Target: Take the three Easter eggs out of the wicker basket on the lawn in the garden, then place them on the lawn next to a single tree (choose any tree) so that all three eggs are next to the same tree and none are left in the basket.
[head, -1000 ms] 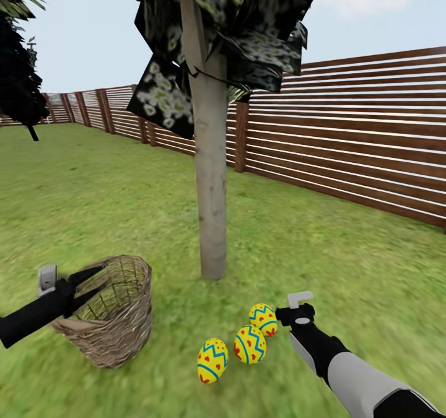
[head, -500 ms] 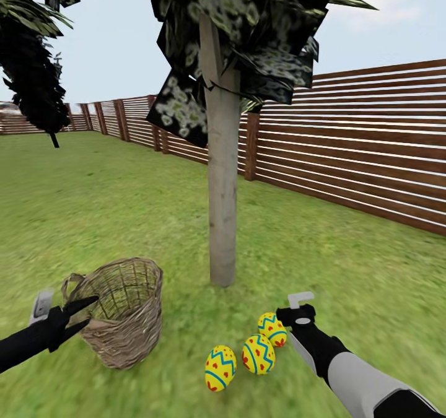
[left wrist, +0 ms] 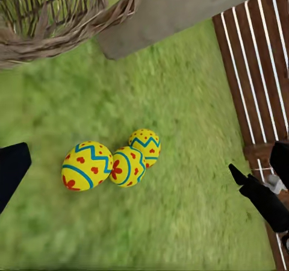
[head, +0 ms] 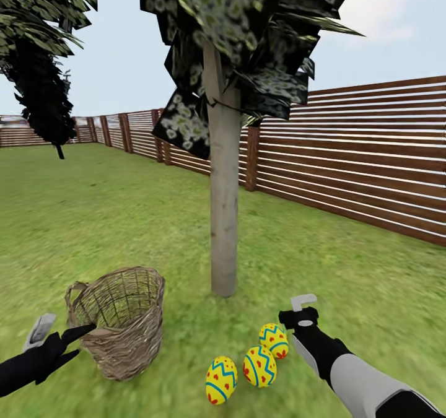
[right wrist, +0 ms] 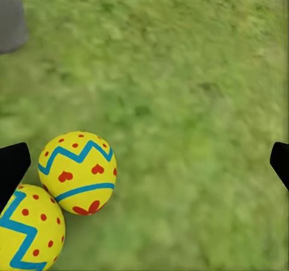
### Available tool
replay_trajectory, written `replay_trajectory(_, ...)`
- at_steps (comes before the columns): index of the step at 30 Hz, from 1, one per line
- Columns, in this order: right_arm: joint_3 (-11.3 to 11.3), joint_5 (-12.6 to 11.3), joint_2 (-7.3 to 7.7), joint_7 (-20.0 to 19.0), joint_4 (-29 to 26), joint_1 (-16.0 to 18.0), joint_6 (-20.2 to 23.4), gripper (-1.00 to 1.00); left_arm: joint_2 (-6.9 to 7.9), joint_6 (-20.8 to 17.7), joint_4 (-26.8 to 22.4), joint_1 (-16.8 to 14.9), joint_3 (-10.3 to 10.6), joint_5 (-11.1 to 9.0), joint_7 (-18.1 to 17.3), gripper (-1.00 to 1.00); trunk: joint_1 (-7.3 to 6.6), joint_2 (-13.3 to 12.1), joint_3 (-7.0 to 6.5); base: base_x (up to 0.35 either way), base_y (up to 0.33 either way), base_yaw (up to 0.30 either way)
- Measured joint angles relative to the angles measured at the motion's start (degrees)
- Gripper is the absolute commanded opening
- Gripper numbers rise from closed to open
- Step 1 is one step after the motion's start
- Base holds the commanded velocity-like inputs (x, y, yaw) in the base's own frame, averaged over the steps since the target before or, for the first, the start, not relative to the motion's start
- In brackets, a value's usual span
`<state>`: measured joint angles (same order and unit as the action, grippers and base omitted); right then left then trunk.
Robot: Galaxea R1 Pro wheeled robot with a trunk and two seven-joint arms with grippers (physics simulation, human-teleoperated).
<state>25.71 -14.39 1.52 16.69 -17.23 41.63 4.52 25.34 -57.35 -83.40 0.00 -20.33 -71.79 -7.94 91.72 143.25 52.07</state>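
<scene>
A simulated garden on a bright day, seen from the robot's head camera: a broad, flat green lawn (head: 111,220) enclosed by a brown wooden fence (head: 347,158) of horizontal slats that runs along the right side and on into the far background. At the centre stands the tree (head: 223,207), a straight pale grey-beige trunk under dark, blocky leaf panels mottled white and green. A black conifer-like tree (head: 40,90) stands far off at the left near the fence. On the grass just in front of the trunk lie the 3 Easter eggs (head: 259,365), yellow with blue zigzag bands and red dots, in a short diagonal row; the 2 nearest the trunk touch each other, and the third lies just beside them. To the left of the eggs, near the trunk, the wicker basket (head: 118,328) sits upright on the lawn, round and tapering; no egg is visible inside it. The left claw (head: 77,337), black, reaches in from the lower left with its fingers spread apart at the basket's near rim, gripping nothing. The right claw (head: 296,309) hovers just beside the egg nearest the trunk, its fingertips wide apart in the right wrist view, holding nothing.
</scene>
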Motion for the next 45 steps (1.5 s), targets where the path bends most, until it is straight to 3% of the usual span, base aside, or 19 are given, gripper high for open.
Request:
replay_trajectory(8,-0.01,0.01,-0.07,-0.02,1.01,-0.76,4.15,1.0,-0.44,0.25,0.69,1.31,0.14,2.03,0.23,1.0,-1.43,-2.57,-1.51,0.0,0.0,0.0)
replay_trajectory(13,0.0,0.02,0.07,-0.14,2.46,-1.18,4.67,1.0,-2.36,0.39,0.96,1.32,0.48,14.15,0.05,1.0,-2.53,-4.58,-2.4,0.0,0.0,0.0)
replay_trajectory(16,-0.02,0.05,0.01,-0.21,3.7,-1.2,4.8,1.0,-2.63,0.57,4.05,1.33,0.44,16.43,0.02,1.0,-3.19,-5.78,-2.94,0.0,0.0,0.0)
replay_trajectory(20,-0.01,0.07,-0.01,-0.28,5.83,-1.2,4.78,1.0,-2.31,2.35,9.74,1.32,0.39,17.2,0.02,1.0,-4.07,-7.38,-3.66,0.0,0.0,0.0)
replay_trajectory(21,-0.05,0.03,0.03,-0.31,7.97,-1.21,4.76,1.0,-2.44,5.08,12.74,1.33,0.44,21.04,-0.06,1.0,-4.28,-7.79,-3.83,0.0,0.0,0.0)
replay_trajectory(25,0.04,0.1,-0.14,-0.44,11.88,-1.19,4.72,1.0,-3.02,10.6,19.71,1.32,0.49,27.88,-0.37,1.0,-5.17,-9.39,-4.55,0.0,0.0,0.0)
replay_trajectory(27,0.04,0.11,-0.19,-1.9,13.88,-1.19,4.71,1.0,-3.76,13.94,21.88,1.32,0.59,29.06,-0.45,1.0,-5.61,-10.19,-4.91,0.0,0.0,0.0)
replay_trajectory(32,0.07,0.19,-0.03,-8.11,17.2,-1.36,4.95,1.0,-4.82,19.16,27.88,1.31,0.95,29.84,-0.47,1.0,-6.71,-12.2,-5.81,0.0,0.0,0.0)
replay_trajectory(34,0.07,0.2,0.04,-8.92,18.43,-1.57,4.96,1.0,-5.19,22.57,29.03,1.3,0.95,31.27,-0.38,1.0,-7.14,-13.0,-6.17,0.0,0.0,0.0)
replay_trajectory(38,0.07,0.2,0.08,-9.38,19.02,-2.92,4.59,1.0,-5.41,26.59,32.67,1.3,0.9,36.23,-0.35,1.0,-8.02,-14.61,-6.89,0.0,0.0,0.0)
replay_trajectory(45,0.08,0.27,0.09,-9.48,19.05,-4.97,4.21,1.0,-5.43,30.9,35.84,1.22,0.96,39.52,-0.4,1.0,-9.56,-17.41,-8.15,0.0,0.0,0.0)
